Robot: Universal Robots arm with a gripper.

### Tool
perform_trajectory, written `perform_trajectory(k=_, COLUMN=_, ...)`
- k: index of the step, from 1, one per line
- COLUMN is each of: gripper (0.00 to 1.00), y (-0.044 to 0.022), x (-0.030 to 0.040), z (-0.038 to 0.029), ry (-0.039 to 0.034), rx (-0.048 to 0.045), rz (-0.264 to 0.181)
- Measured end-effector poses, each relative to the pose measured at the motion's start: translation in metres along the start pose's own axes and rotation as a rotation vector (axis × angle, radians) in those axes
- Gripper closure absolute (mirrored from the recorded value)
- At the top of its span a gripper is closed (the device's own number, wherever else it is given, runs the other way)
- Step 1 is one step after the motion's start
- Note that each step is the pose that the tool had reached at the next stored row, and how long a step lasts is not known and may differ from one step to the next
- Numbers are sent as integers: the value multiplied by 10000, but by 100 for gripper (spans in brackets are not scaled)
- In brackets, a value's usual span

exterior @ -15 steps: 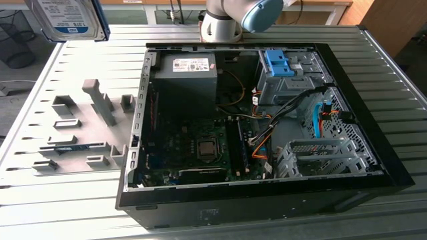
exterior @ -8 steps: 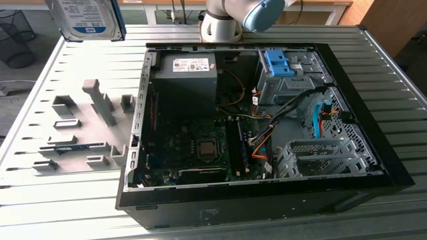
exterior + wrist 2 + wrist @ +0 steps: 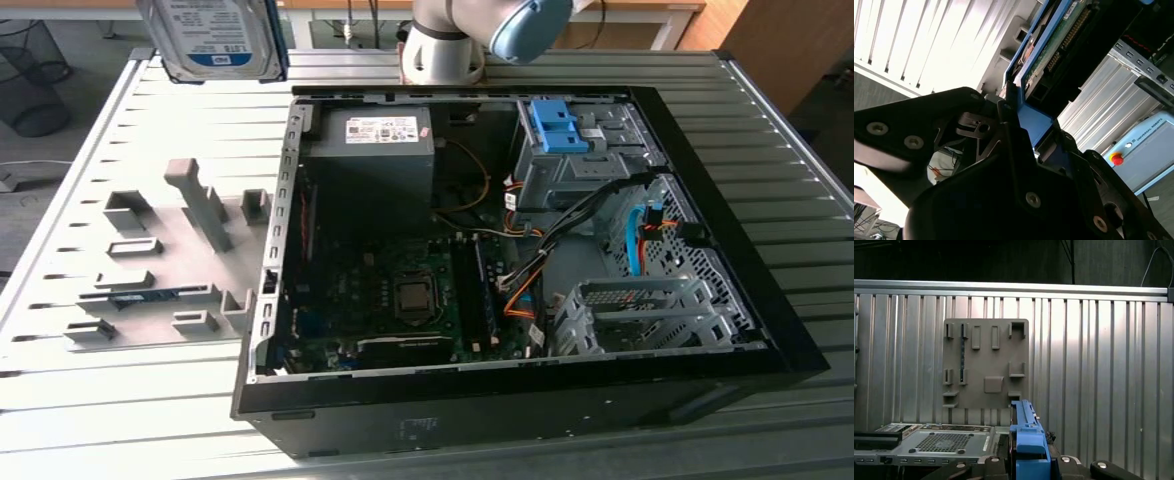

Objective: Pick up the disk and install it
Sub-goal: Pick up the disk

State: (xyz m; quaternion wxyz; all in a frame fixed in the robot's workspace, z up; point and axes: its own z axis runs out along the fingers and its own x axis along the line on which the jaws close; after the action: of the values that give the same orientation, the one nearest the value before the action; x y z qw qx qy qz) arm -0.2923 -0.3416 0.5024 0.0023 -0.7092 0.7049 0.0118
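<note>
The disk [image 3: 214, 35] hangs upright in the air over the table's far corner at the exterior view's left, its white-and-blue label facing the camera and blue bracket along its edges. In the second wrist view my gripper [image 3: 1029, 135] is shut on the disk [image 3: 1054, 45] by its blue bracket, and the green circuit-board side shows. The first wrist view has the disk [image 3: 1026, 440] edge-on between the black fingers [image 3: 1104, 469] of the gripper [image 3: 1026, 465].
The open computer case [image 3: 747, 300] lies on the slatted table with a grey power supply [image 3: 380, 130], a bare blue bracket [image 3: 558, 125] and a metal drive cage [image 3: 641, 310] inside. A grey fixture plate [image 3: 147, 270] lies beside it; the arm's base [image 3: 447, 45] stands behind.
</note>
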Motion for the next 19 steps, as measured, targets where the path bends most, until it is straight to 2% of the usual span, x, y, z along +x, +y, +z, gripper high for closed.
perform_trajectory(k=4, gripper=63, y=-152, x=1, z=0, ry=-1, rx=2, rz=0)
perform_trajectory(k=12, gripper=63, y=-164, x=12, z=-1, ry=0, rx=1, rz=-1)
perform_trajectory(k=14, gripper=63, y=-163, x=60, z=-2, ry=0, rx=0, rz=0)
perform_trajectory(k=19, gripper=63, y=-162, x=238, z=-5, ry=1, rx=0, rz=0)
